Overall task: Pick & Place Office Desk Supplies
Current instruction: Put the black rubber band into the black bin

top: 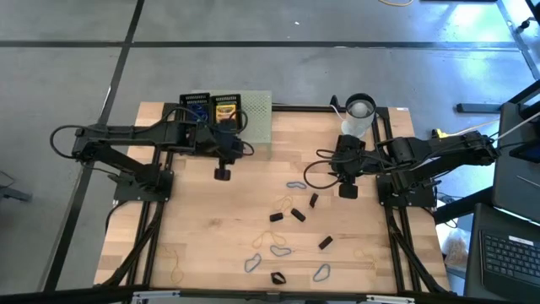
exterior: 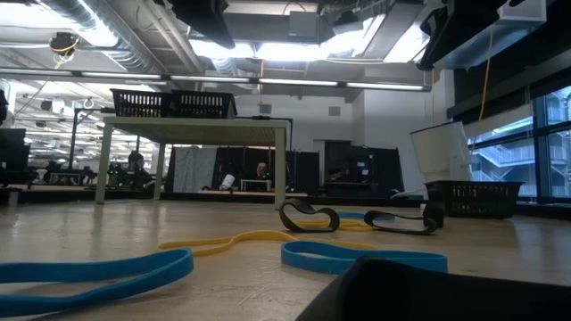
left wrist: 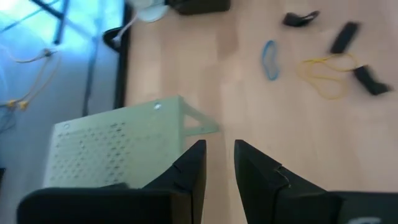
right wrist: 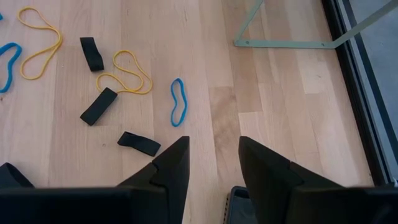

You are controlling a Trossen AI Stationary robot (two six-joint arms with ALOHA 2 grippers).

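A blue box and a yellow box, each in a black basket, lie on top of the pale green perforated stand [top: 251, 120] at the table's far side. Blue loops [top: 295, 183] [right wrist: 178, 101], black bands [top: 298, 214] [right wrist: 98, 106] and thin yellow rubber bands [top: 283, 203] [right wrist: 124, 74] lie flat and scattered over the table's middle and near part. My left gripper [top: 222, 173] [left wrist: 219, 168] hovers just in front of the stand, open by a narrow gap, with nothing between its fingers. My right gripper [top: 348, 190] [right wrist: 214, 162] hangs open over bare wood right of the scatter, also with nothing between its fingers.
A white cup with a black rim [top: 359, 114] stands at the far right, near my right arm. The stand's leg frame [right wrist: 292, 43] rests on the wood ahead of my right gripper. More loops lie close to the near edge [exterior: 357, 257] [exterior: 89, 272]. Bare wood lies at the table's left.
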